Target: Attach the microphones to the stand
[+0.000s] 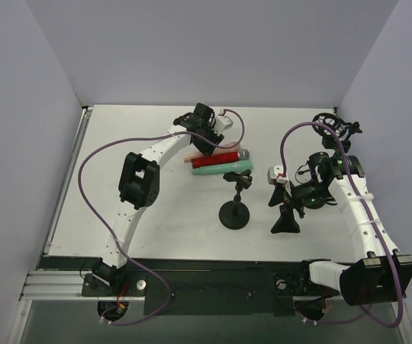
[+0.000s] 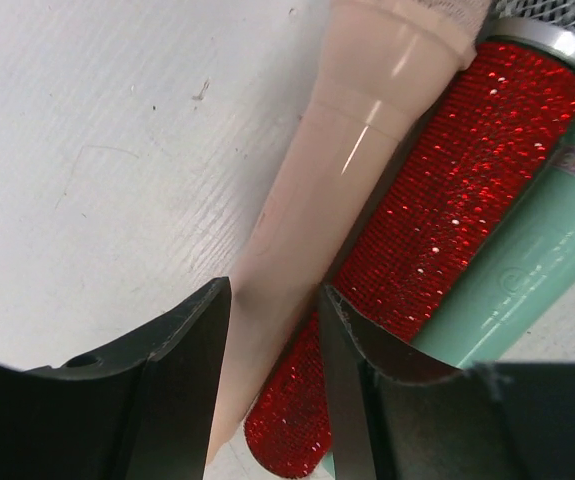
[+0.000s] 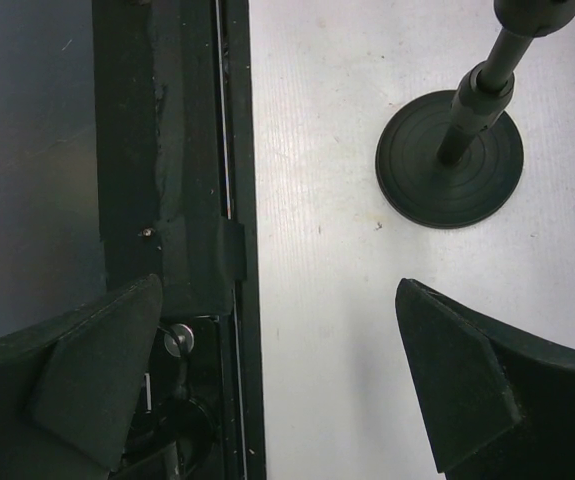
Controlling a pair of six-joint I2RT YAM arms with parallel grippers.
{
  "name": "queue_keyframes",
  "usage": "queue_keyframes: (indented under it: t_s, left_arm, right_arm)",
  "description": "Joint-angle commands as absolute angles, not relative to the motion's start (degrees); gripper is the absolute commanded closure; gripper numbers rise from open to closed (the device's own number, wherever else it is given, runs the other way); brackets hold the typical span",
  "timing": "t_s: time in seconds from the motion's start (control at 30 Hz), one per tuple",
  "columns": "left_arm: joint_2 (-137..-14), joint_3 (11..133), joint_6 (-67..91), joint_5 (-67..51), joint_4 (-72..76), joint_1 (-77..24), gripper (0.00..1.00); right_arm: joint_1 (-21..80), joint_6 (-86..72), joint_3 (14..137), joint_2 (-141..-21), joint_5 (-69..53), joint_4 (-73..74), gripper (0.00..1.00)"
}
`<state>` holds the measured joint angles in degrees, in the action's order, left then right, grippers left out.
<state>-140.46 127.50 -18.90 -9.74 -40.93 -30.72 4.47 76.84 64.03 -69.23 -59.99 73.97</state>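
Three microphones lie side by side on the white table, behind the stand [image 1: 234, 213]: a pale pink one [image 2: 337, 170], a glittery red one [image 2: 447, 190] with a silver head, and a mint green one [image 2: 527, 270]. From above they show as pink [image 1: 190, 159], red [image 1: 216, 163] and green [image 1: 228, 169]. My left gripper [image 2: 274, 330] reaches down onto them [image 1: 209, 147], its two fingers still part open on either side of the pink microphone's tapered handle, which rests on the table. My right gripper [image 3: 277, 300] hangs wide open and holds nothing, right of the stand's round base [image 3: 452, 170].
A black shock-mount holder [image 1: 333, 129] stands at the back right corner. The black rail [image 3: 197, 200] along the table's near edge shows in my right wrist view. White walls close in the table on three sides.
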Motion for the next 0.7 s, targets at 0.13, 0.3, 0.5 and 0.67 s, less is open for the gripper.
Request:
queue_keyframes:
  t_s: [0.13,0.3,0.5,0.67]
  left_arm:
    - [-142.56,129.2,-18.98,-3.43,-42.63,-31.64,0.49]
    - [-143.09,128.5,-20.04,-3.34,-44.29,-32.34,0.48]
    - [-143.17,127.62,-19.43,-3.87,-45.88,-32.61,0.45]
    - [-142.91,126.83,-19.34,-3.6,-45.79,-32.61,0.41]
  right_arm:
    - [3.78,80.33,66.44,-68.38,-62.58,78.75,0.03]
    - [3.6,81.65,66.8,-68.12,-62.67,79.98,0.03]
    - [3.43,82.09,66.97,-68.03,-62.93,80.51,0.03]
    - [3.34,82.62,66.88,-68.29,-63.11,80.95,0.03]
